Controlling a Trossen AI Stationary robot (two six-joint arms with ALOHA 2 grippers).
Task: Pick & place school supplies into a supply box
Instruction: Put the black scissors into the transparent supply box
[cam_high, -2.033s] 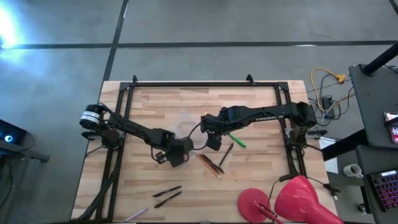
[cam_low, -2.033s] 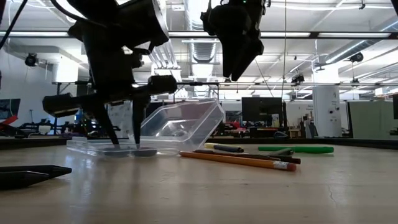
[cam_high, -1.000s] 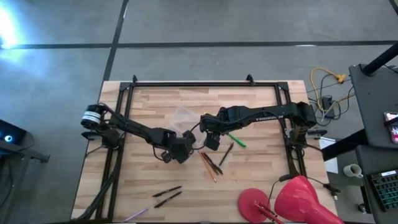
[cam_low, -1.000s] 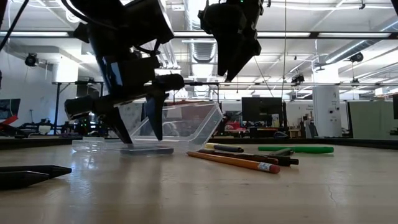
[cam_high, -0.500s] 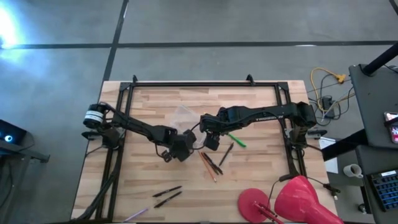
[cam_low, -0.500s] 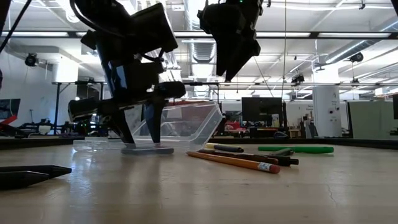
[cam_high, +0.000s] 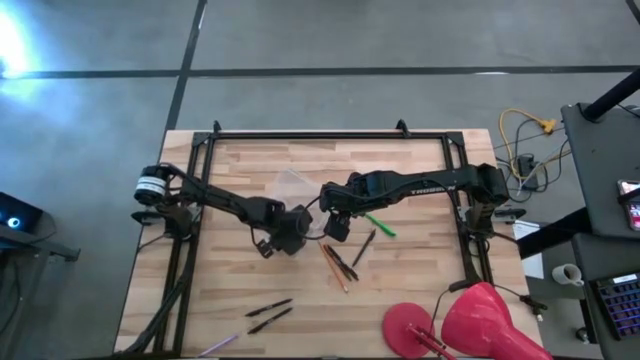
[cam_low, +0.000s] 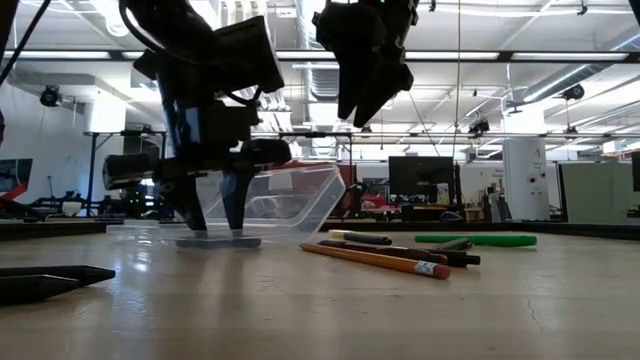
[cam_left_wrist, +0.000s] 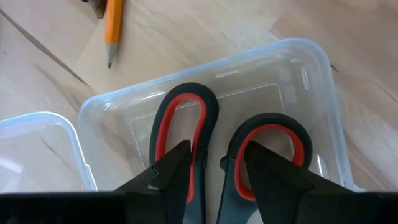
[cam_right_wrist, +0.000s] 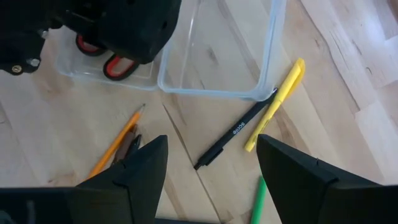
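Note:
The clear supply box lies open at mid-table, its lid beside it. Red-and-black scissors lie flat in the box. My left gripper reaches down into the box, open, one fingertip over each handle loop and the loops' inner arms between them. My right gripper hangs open high above the table, holding nothing. Below it, resting on the wood, are a black pen, a yellow pen, a green pen and an orange pencil. My left gripper comes at the scissors from above, slanting steeply down, its fingers on either side of the handles' inner arms. The scissors lie flat on the box floor. Whether the fingers touch them, I cannot tell.
Two dark pens lie near the front edge, one showing close up in the low view. A big pink-red round object sits at the front right corner. A black metal frame borders the far side.
My left gripper has shifted a little toward the far edge over the box, sunk slightly and tipped more upright. Its fingers have moved slightly further apart. My right gripper has kept still.

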